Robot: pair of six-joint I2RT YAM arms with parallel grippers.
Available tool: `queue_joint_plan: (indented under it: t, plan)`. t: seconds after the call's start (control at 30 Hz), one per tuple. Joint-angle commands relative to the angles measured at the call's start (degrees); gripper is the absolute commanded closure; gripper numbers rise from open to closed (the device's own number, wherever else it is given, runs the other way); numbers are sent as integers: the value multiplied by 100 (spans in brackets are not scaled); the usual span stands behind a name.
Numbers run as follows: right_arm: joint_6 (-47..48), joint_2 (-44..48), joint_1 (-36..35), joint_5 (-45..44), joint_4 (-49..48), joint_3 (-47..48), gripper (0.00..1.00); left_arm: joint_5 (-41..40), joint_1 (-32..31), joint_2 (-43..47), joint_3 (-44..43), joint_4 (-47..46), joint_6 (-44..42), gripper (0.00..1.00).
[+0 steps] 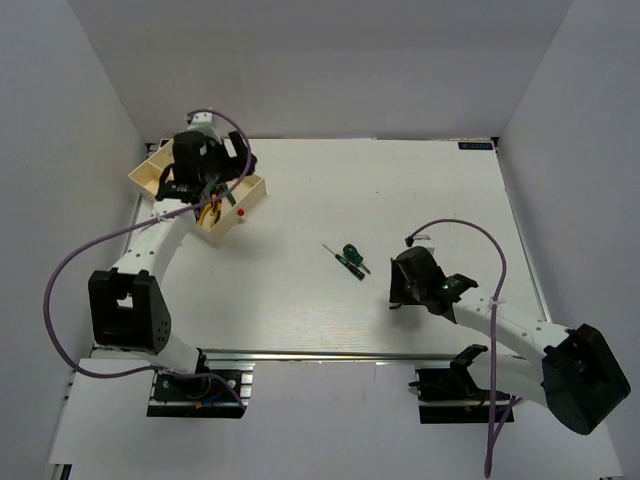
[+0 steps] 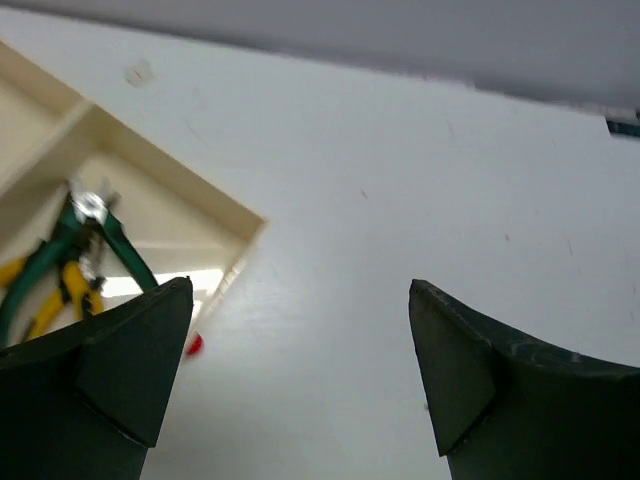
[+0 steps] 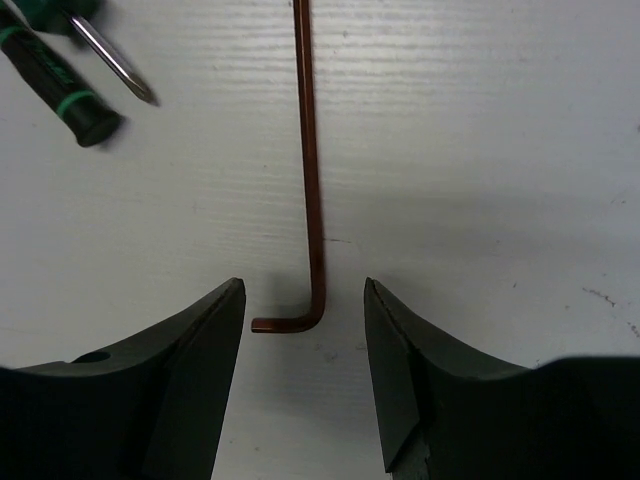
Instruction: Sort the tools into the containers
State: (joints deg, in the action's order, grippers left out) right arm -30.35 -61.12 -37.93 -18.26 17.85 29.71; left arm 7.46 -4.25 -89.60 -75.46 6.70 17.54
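At upper left of the top view, above the cream tray (image 1: pixel 142 177): the left gripper (image 2: pixel 300 300), spread as wide as it goes and holding nothing. Inside the tray's near corner compartment, at the left edge of the left wrist view: pliers with green and yellow handles (image 2: pixel 70 265), lying crossed together. Just outside the tray wall, on the white table (image 1: pixel 330 190): a tiny red knob (image 2: pixel 193 345). Near the middle of the top view, loose on the table: two green-handled screwdrivers (image 1: pixel 350 258). Right of them and lower: the right gripper (image 3: pixel 302 288), partly open and gripping nothing, one finger on each side of the bent end of a dark hex key (image 3: pixel 308 170), flat on the table, long leg towards the top of the right wrist view, close to both fingers but apart from them.
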Motion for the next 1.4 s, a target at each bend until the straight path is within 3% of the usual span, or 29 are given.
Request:
queue_joint_plan:
  t: [0.0,0.13,0.4,0.57,0.7,1.0,1.2,1.37]
  plan:
    - [-191,-233,14,-2,-211,-97,43,124,-417,521,689,297,57,2]
    - [-243,-611,14,-2,-220,-80,44,-210,-1050,970,1568,481,47,2]
    - [-243,-857,14,-46,-457,-124,47,-526,-2500,1103,1745,1017,267,2]
    - [-261,-1147,23,-28,-545,-54,48,-893,-3115,1077,2166,851,539,2]
    - [-243,-1288,23,-63,-545,8,50,-940,-3301,1138,2500,737,750,2]
    - [-156,-1648,23,191,-581,113,65,-1063,-3530,1437,2941,420,1137,2]
    - [-138,-1877,32,454,-668,193,78,-808,-3583,1358,2879,314,1269,2]
    - [-156,-1947,40,587,-809,157,96,-755,-3451,1314,2712,701,1383,2]
